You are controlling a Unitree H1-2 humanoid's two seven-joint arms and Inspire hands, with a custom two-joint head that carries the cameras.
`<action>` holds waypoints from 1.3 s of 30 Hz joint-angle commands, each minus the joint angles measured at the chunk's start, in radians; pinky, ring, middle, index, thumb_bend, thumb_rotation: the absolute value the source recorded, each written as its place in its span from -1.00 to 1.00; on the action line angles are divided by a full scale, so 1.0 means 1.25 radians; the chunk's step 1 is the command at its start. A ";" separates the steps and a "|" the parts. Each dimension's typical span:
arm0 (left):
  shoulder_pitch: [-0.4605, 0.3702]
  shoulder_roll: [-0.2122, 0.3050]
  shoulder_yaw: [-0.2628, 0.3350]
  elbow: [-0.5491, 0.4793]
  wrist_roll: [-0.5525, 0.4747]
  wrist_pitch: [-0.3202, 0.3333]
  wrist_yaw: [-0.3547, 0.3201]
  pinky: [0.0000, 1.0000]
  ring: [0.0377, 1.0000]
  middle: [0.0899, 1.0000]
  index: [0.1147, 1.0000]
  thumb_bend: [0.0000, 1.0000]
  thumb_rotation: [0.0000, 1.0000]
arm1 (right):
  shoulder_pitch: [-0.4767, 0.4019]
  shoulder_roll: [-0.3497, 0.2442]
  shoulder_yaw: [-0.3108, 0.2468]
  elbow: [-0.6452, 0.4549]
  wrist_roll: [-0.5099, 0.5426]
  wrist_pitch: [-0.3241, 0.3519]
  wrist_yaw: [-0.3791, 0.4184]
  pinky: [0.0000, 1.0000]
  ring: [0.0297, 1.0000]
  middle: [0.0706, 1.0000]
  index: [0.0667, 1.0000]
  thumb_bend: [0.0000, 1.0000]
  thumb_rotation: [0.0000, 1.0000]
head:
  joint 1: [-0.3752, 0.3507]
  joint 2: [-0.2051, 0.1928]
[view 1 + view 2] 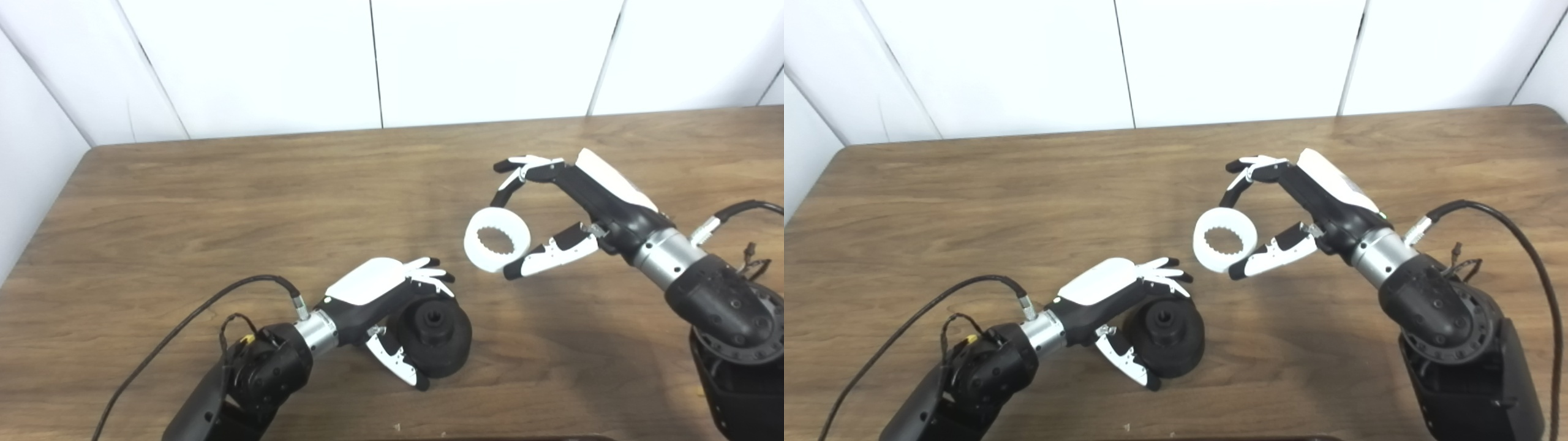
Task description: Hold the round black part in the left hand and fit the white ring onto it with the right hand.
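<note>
Nearest, the left hand (383,300) wraps the round black part (436,334), fingers over its top and thumb under its front, low over the table (184,202). Farther off and up to its right, the right hand (569,211) pinches the white ring (496,239) between fingers and thumb, clear of the part.

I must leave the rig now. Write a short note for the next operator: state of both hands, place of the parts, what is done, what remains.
Left hand: cupped around the black part, low over the table, hub facing up toward the cameras.
Right hand: shut on the white ring, pinched at its rim, in the air up and right of the part.
Done: white ring grasped.
Left: bring the ring to the hub, align it, press it on. Ring and part are apart.
</note>
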 commanded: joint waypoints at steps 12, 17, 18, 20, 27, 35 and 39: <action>-0.006 0.010 -0.005 0.003 0.018 0.024 -0.021 0.86 0.97 0.80 0.21 0.73 -0.60 | -0.013 0.055 0.000 -0.073 -0.039 0.001 0.092 0.74 0.86 0.69 -0.10 0.05 -0.71 | 0.003 0.008; -0.009 0.012 -0.005 0.001 0.022 0.025 -0.023 0.88 0.97 0.80 0.22 0.73 -0.59 | 0.005 0.068 0.003 -0.090 -0.043 0.002 0.120 0.73 0.87 0.70 -0.10 0.05 -0.70 | 0.005 0.010; -0.009 0.012 -0.005 0.000 0.022 0.026 -0.023 0.88 0.97 0.80 0.22 0.73 -0.60 | 0.006 0.070 0.002 -0.092 -0.044 0.002 0.123 0.73 0.87 0.70 -0.10 0.05 -0.70 | 0.005 0.010; -0.009 0.012 -0.005 0.000 0.022 0.026 -0.023 0.88 0.97 0.80 0.22 0.73 -0.60 | 0.006 0.073 0.000 -0.092 -0.046 0.001 0.128 0.73 0.87 0.70 -0.10 0.05 -0.70 | 0.005 0.010; -0.008 0.011 -0.003 -0.005 0.018 0.032 -0.025 0.89 0.97 0.80 0.20 0.73 -0.60 | 0.030 0.076 0.037 -0.092 -0.063 0.001 0.116 0.68 0.87 0.70 -0.10 0.05 -0.71 | 0.011 0.013; -0.010 0.013 -0.006 -0.011 0.017 0.041 -0.029 0.89 0.98 0.81 0.20 0.72 -0.59 | 0.052 0.079 0.063 -0.092 -0.064 0.000 0.114 0.76 0.90 0.70 -0.10 0.05 -0.71 | 0.013 0.016; -0.012 0.012 -0.005 -0.015 0.014 0.048 -0.033 0.88 0.97 0.80 0.21 0.73 -0.61 | 0.060 0.074 0.079 -0.087 -0.061 -0.006 0.097 0.72 0.88 0.69 -0.10 0.05 -0.71 | 0.015 0.018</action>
